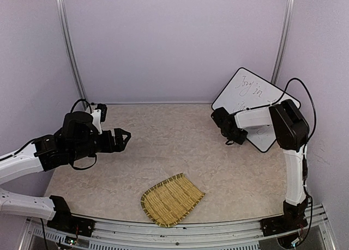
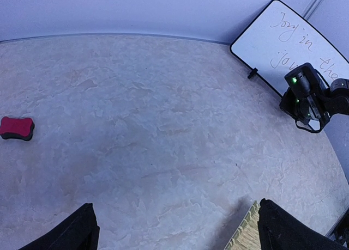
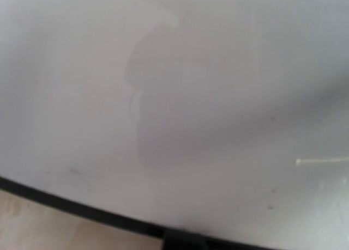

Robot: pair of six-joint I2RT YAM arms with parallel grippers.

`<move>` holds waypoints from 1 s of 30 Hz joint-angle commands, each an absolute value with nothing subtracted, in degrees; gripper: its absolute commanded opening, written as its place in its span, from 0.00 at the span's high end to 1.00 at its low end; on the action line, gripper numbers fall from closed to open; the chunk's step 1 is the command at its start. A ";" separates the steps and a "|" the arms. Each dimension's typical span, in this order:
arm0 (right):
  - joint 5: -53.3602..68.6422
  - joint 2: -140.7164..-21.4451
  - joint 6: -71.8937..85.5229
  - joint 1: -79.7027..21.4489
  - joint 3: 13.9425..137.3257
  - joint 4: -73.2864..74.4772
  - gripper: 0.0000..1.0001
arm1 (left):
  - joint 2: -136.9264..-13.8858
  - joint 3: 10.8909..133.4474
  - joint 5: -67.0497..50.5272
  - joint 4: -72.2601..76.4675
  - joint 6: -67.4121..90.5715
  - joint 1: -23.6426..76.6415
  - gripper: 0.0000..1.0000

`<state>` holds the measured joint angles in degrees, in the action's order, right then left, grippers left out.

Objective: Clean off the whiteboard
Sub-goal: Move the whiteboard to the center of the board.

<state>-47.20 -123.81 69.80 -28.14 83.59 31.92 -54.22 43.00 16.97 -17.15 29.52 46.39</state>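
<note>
The whiteboard [image 1: 245, 92] leans in the back right corner, with dark handwriting on its upper part. My right gripper [image 1: 228, 134] is at its lower left edge, close against the surface. In the right wrist view the whiteboard [image 3: 218, 97] fills the frame, blank and blurred, with its black rim and a foot [image 3: 182, 242] at the bottom; no fingers show there. From the left wrist view, the whiteboard [image 2: 272, 37] and right gripper [image 2: 305, 111] are at the far right. My left gripper [image 1: 124, 136] hovers open over the left of the table, holding nothing. A red and black eraser [image 2: 16, 128] lies on the table.
A woven straw mat [image 1: 172, 200] lies near the front edge between the arms; its corner [image 2: 248, 233] shows beside my left gripper's right finger. Walls close the back and both sides, with metal posts [image 1: 71, 48] in the corners.
</note>
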 commanded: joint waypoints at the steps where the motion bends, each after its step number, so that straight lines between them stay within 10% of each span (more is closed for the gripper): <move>1: -46.77 -124.66 66.12 -30.79 82.67 30.23 1.00 | -53.44 42.32 17.49 -16.17 29.18 46.76 0.01; 30: -41.37 -118.79 52.20 -36.22 75.95 15.01 1.00 | -54.02 42.06 17.58 -16.17 30.06 46.76 0.01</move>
